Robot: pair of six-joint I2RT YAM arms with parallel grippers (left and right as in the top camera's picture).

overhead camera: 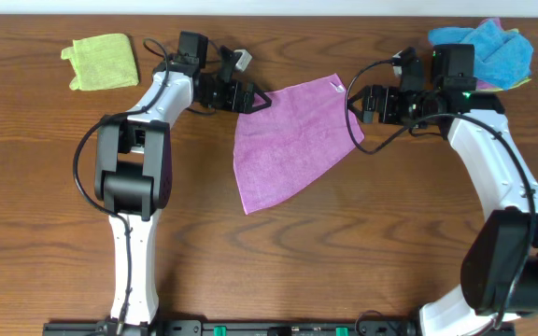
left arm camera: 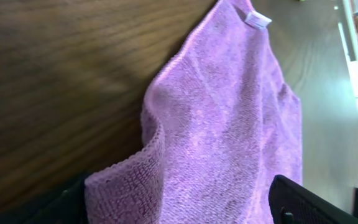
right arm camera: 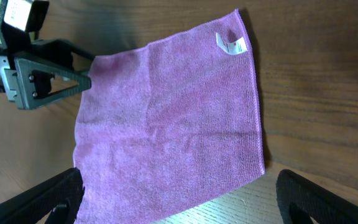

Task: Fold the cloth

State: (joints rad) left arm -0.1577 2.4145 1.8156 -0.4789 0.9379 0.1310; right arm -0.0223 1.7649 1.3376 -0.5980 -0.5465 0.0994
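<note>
item: cloth (overhead camera: 288, 145), mauve, one layer, spread unfolded on the wooden table (overhead camera: 344, 271) midway between my two arms, turned askew so one corner points toward my base. edges: stitched and scalloped; the far edge runs from my left claw (overhead camera: 253, 98) up to the corner that bears the white tag (right arm camera: 232, 43); the right edge falls from the tag past my right claw (overhead camera: 355, 103). item: left claw, jaws spread wide, set at the cloth's far-left corner, which humps up off the wood between the two fingers; nothing pinched. item: right claw, jaws fully wide, just beside the right edge below the tag, the edge lying under the gap between the fingers; nothing held. item: lime-green cloth (overhead camera: 103, 62), far left corner of the table, well apart. item: blue cloth (overhead camera: 488, 47), bunched at the far right, behind my right wrist. room: broad bare wood lies on the near side of the mauve cloth, between both arms.
</note>
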